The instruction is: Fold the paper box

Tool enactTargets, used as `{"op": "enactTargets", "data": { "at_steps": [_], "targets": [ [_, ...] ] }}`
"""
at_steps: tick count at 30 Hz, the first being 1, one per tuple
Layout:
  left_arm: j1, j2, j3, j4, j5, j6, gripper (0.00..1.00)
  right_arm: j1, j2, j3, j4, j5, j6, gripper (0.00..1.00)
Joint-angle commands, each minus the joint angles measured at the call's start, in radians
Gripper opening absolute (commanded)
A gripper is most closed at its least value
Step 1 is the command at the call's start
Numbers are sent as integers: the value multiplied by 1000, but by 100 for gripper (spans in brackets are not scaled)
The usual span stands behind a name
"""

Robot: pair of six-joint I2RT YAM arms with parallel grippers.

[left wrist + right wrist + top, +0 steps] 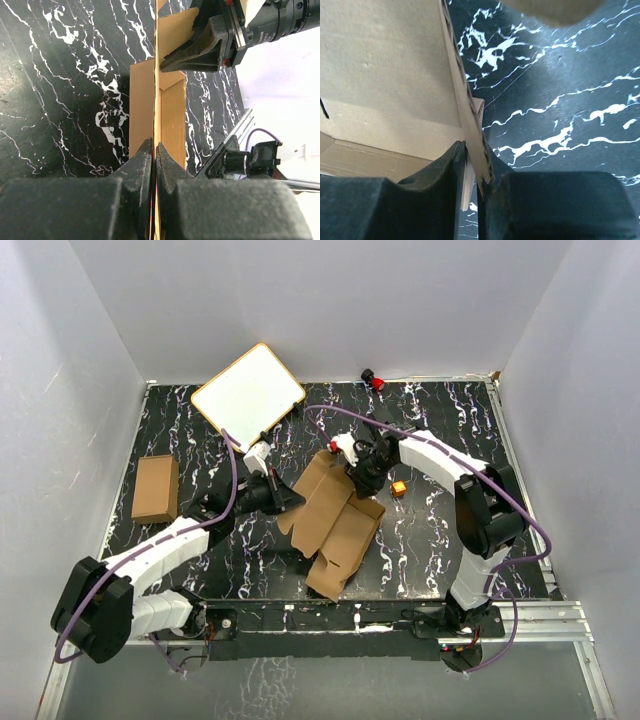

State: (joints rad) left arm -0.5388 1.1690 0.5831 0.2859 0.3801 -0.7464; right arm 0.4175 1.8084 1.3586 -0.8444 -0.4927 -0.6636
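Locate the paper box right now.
In the top view the paper box lies mid-table, gripped by the left gripper and the right gripper, with a small orange object to its right.

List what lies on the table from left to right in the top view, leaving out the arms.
carton → white board → paper box → small orange thing
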Motion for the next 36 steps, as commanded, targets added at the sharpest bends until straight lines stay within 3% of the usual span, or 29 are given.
{"op": "enactTargets", "data": {
  "at_steps": [1,27,36],
  "targets": [
    [5,-15,-23,24,-16,40,0,1,-53,-53,75,22,4,21],
    [11,-22,-59,123,33,88,0,3,-170,-302,353,27,35,38],
    [10,5,-44,139,59,83,0,18,-189,-357,449,80,74,38]
  ]
}}
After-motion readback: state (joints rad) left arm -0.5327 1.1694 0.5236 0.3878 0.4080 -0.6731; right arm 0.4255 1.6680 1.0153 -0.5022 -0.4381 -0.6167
